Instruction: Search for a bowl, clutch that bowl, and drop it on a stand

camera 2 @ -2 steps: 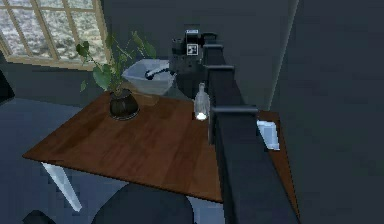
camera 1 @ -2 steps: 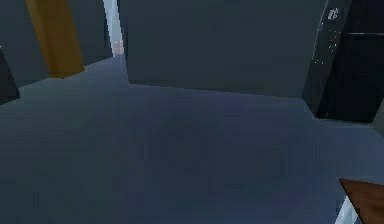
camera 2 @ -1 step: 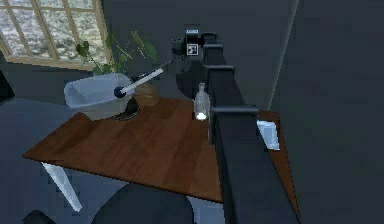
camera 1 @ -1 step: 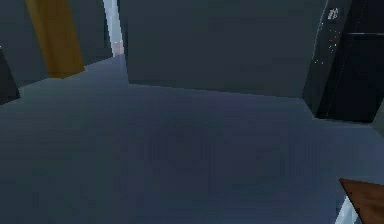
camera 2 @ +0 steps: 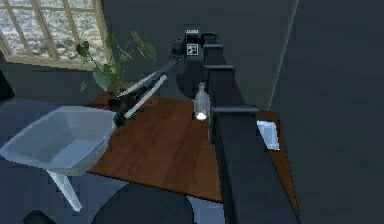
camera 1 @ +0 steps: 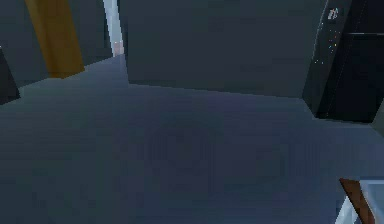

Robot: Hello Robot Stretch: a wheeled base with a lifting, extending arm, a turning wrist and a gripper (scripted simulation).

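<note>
We record the pale bowl [camera 2: 60,140] at the arm side view's lower left, out over the left edge of the tabletop [camera 2: 170,150], held in the gripper [camera 2: 125,110] by its rim; we judge a misaligned reach could knock the bowl or topple the bottle [camera 2: 202,100].

The dark arm [camera 2: 240,150] stretches out across the right side of the table [camera 2: 170,150]. At its far end, the gripper [camera 2: 127,106] angles two thin fingers [camera 2: 148,87] toward the table's left edge. It holds the pale bowl.
</note>
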